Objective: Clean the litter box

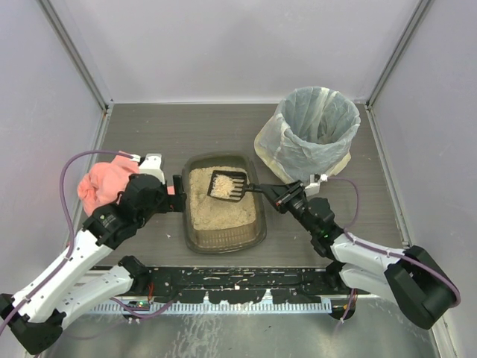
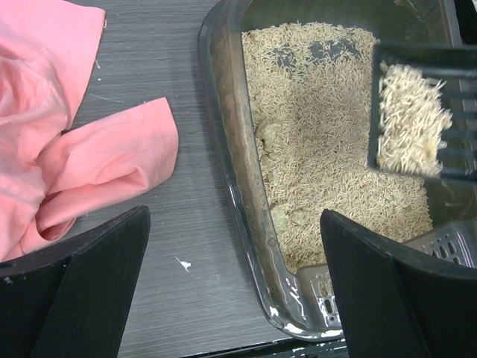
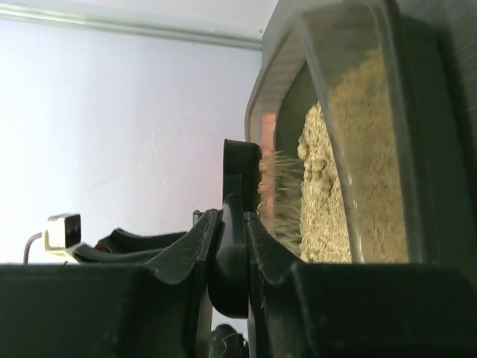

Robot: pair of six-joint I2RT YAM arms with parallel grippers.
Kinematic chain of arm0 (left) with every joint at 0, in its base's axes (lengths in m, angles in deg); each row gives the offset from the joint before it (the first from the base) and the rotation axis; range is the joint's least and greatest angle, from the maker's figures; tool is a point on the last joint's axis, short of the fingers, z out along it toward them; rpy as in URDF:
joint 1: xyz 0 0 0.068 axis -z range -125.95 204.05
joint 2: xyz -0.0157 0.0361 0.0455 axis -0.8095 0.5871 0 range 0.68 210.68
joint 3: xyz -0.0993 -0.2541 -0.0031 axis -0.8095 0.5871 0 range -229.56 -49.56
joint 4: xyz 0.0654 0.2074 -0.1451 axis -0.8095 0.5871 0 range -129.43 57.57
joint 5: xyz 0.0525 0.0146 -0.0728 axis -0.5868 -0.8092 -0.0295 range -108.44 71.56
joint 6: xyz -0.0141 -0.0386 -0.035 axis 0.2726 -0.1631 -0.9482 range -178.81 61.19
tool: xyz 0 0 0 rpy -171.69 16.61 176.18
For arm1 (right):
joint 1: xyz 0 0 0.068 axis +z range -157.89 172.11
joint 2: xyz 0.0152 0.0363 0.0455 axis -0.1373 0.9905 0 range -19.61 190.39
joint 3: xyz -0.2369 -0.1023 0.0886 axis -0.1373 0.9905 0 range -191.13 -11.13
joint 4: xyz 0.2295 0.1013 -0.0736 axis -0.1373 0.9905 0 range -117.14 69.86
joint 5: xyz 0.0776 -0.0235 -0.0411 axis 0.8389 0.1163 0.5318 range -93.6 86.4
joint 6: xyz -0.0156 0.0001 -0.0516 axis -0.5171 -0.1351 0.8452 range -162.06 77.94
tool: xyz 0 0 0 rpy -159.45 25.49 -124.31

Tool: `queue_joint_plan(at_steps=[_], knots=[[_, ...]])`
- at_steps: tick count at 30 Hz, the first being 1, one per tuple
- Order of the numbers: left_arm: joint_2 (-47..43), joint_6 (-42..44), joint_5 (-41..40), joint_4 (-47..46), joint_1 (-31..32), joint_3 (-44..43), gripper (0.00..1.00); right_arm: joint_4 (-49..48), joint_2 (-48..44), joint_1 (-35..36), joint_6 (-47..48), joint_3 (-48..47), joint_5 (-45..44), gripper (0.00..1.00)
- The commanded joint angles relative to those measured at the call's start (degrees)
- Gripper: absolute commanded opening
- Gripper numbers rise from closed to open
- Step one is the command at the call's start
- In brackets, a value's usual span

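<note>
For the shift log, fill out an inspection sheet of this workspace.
Surface: dark wood-grain table, a few pale specks beside the box.
Job's things: litter box at centre, tan litter inside; black slotted scoop loaded, over the box.
Clutter: pink cloth left of the box; bag-lined bin at far right.
Grippers: left gripper open at the box's left wall; right gripper shut on the scoop's handle.
Cables: purple cables, one on each arm.
Surroundings: pale walls, metal corner posts.
</note>
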Motion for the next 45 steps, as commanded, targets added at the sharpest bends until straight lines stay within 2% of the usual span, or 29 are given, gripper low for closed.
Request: queue_joint_plan(at_steps=[1, 4, 6, 8, 10, 13, 17, 20, 22, 24, 25, 27, 29, 31, 33, 35, 38, 40, 42, 45], knots=[[-0.2, -0.2, -0.6, -2.2, -0.3, -0.6, 0.98, -1.8, -0.7, 0.9, 2.4, -3.0, 0.2, 0.01], [-0.3, -0.5, -0.3, -4.1, -0.3, 0.5, 0.98, -6.8, 0.4, -0.6, -0.1, -0.4, 1.1, 0.01], [0.3, -0.5, 0.7, -3.0, -0.3, -0.7, 0.98, -5.4, -1.6, -2.4, -2.3, 1.8, -0.9, 0.01], [0.4, -0.6, 0.4, -2.8, -0.3, -0.8, 0.98, -3.3, -0.9, -0.7, 1.2, -1.7, 1.6, 0.01], [0.2, -0.5, -0.1, -4.0, -0.3, 0.1, 0.98, -5.9, 0.9, 0.4, 2.0, -2.3, 3.3, 0.01], [0.8, -0.5, 0.8, -3.2, -0.2, -0.9, 0.99, -3.1, -2.7, -3.8, -1.2, 0.7, 0.5, 0.01], [0.2, -0.5, 0.2, -4.0, -0.3, 0.2, 0.99, -3.1, -0.4, 0.1, 3.9, -3.7, 3.2, 0.01], [0.6, -0.5, 0.8, -3.4, -0.3, -0.7, 1.0, -2.0, -3.0, -3.4, 0.4, -0.4, 0.6, 0.01], [0.7, -0.5, 0.8, -2.9, -0.3, -1.2, 1.0, -0.9, -2.1, -2.4, 2.4, -2.3, 2.5, 0.01], [0.4, -0.4, 0.3, -3.7, -0.3, -0.4, 0.99, -3.9, 0.2, -1.3, 3.7, -3.4, 4.8, 0.01], [0.4, -0.4, 0.1, -4.2, -0.3, -0.2, 0.99, -5.3, -0.1, -2.3, 2.3, -1.9, 4.6, 0.01], [0.8, -0.4, 0.8, -3.4, -0.3, -1.1, 1.0, -2.4, -2.7, -4.8, -0.2, 0.3, 1.6, 0.01], [0.7, -0.4, 0.7, -3.0, -0.3, -1.2, 0.99, -0.2, -2.5, -3.3, 2.8, -2.3, 3.4, 0.01], [0.3, -0.4, 0.1, -4.2, -0.3, 0.0, 0.99, -2.8, -0.4, -2.3, 4.5, -3.8, 6.1, 0.01], [0.8, -0.3, 0.4, -4.6, -0.3, -0.1, 0.99, -3.8, -2.1, -5.0, 1.5, -0.9, 4.4, 0.01], [1.4, -0.2, 1.3, -3.5, -0.3, -1.1, 0.99, -0.1, -4.4, -5.4, 0.3, -0.2, 1.6, 0.01], [1.1, -0.3, 0.7, -4.5, -0.3, 0.1, 0.99, -2.5, -1.1, -2.7, 4.9, -3.6, 6.2, 0.01], [1.4, -0.3, 1.1, -5.8, -0.3, 0.6, 0.98, -5.0, -1.6, -5.2, 2.3, -1.0, 5.7, 0.01], [2.0, -0.2, 2.5, -5.0, -0.3, -0.2, 0.98, -2.2, -4.1, -6.6, -0.3, 1.0, 2.5, 0.01], [1.5, -0.1, 2.0, -5.7, -0.4, 0.6, 0.98, -3.2, -1.0, -3.2, 4.5, -3.2, 7.0, 0.01]])
